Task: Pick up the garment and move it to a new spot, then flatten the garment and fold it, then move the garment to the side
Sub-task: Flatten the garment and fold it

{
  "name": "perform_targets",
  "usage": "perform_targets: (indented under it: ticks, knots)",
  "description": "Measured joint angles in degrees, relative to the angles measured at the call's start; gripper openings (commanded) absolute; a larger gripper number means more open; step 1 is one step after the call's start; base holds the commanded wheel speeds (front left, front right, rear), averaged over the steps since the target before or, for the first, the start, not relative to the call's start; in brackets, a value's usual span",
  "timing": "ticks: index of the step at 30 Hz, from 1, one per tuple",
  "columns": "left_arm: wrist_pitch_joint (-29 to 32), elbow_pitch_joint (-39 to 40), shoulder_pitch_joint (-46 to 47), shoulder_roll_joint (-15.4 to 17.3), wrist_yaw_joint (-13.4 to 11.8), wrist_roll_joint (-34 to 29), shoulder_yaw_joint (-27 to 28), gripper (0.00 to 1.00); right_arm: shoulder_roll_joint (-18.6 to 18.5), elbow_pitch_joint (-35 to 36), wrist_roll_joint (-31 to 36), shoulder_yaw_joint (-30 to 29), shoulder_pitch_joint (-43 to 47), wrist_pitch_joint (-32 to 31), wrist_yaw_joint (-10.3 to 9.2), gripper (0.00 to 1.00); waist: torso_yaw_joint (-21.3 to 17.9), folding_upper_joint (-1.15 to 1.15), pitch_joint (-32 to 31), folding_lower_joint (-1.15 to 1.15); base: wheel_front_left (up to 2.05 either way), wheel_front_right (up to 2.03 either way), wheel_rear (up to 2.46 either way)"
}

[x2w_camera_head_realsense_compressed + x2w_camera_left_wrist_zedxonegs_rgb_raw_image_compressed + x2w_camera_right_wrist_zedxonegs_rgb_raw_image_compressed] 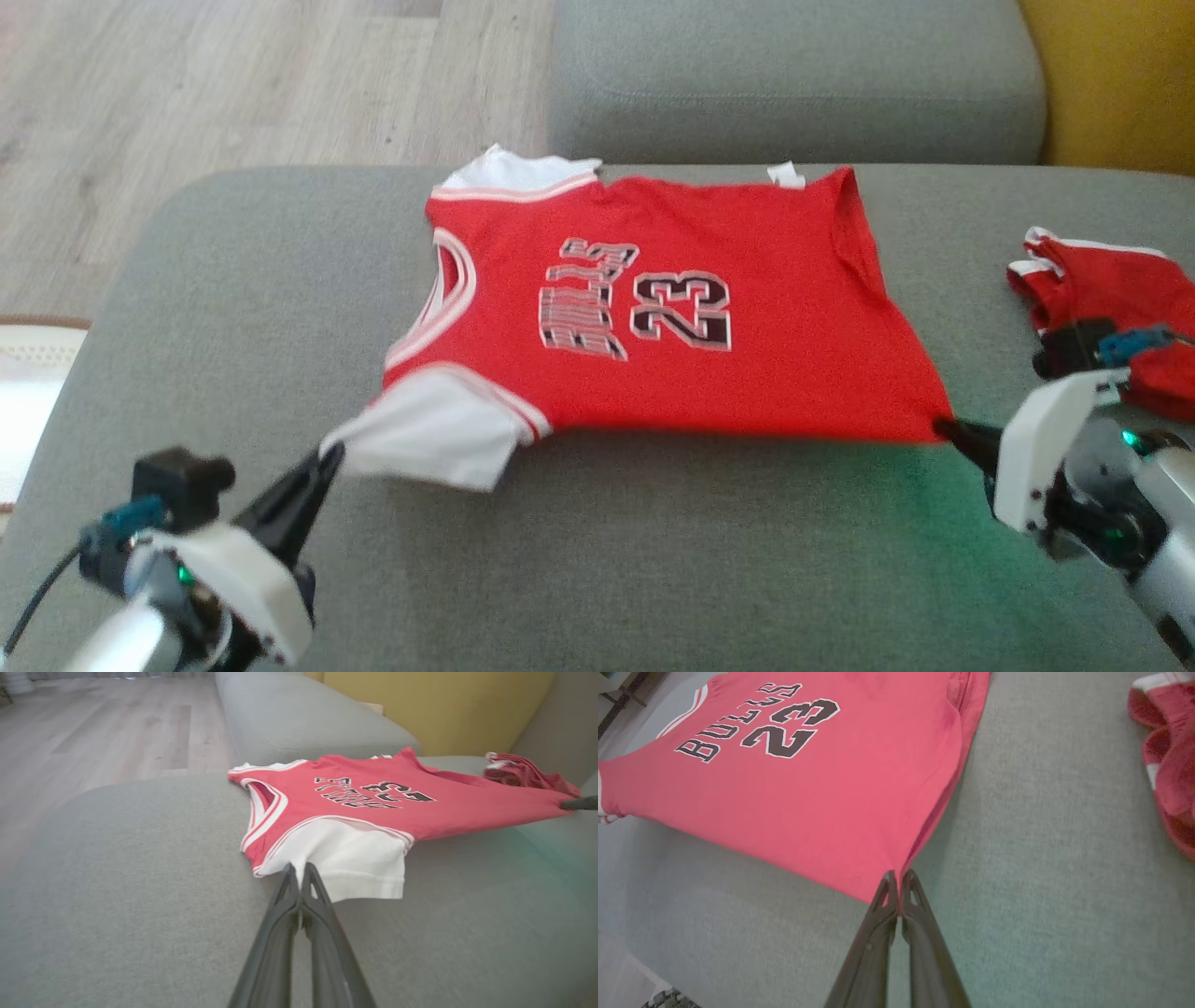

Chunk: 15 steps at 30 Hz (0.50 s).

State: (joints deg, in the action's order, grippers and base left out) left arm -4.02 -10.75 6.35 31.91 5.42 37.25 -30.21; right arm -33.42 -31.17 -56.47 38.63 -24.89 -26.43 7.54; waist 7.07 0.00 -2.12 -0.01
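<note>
Garment: we see the red jersey (766, 364) spread lettering-up in the middle of the grey sofa seat (233, 308), its near edge stretched between our two grippers.
Left gripper (329, 457): clenched on the near white sleeve (355, 858).
Right gripper (945, 429): clenched on the near hem corner.
To our right: a smaller red garment (1111, 280) lies crumpled, apart from the jersey, partly behind our right wrist.
Behind: a grey back cushion (794, 84), wooden floor (233, 84) to the left, a yellow cushion (1120, 75) to the right.

The head camera looks down over the couch (653, 560). Both wrist cameras sit low and close, facing the jersey (448, 812) from opposite ends.
</note>
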Motion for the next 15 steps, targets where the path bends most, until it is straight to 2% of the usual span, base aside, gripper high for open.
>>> perform_targets:
  ticks: [4,6,10,15]
  knots:
    - [1.51,4.14,-3.43,1.94,-1.00,0.93,-0.08,0.00,-2.61,4.19,-1.63,0.05,2.66,-3.47,0.00,0.00,-0.41,0.00,-0.61,0.00,0.00,0.00,0.00]
    - [2.45,7.65,-5.81,3.54,-2.67,1.33,0.24,0.00,-4.26,8.47,-2.04,-0.51,4.83,-4.99,0.00,0.00,-0.77,0.00,-0.53,0.00,0.00,0.00,0.00]
    - [3.01,9.94,-5.97,4.63,-3.90,1.13,1.10,0.00,-4.56,11.00,-1.99,-2.97,5.49,-6.28,0.00,0.00,-1.17,0.00,0.07,0.00,0.00,0.00,0.00]
    - [4.19,10.29,-3.95,4.76,-3.89,0.55,1.05,0.00,-4.22,11.90,-0.34,-5.05,5.22,-8.16,0.00,0.00,-1.61,0.00,1.43,0.00,0.00,0.00,0.00]
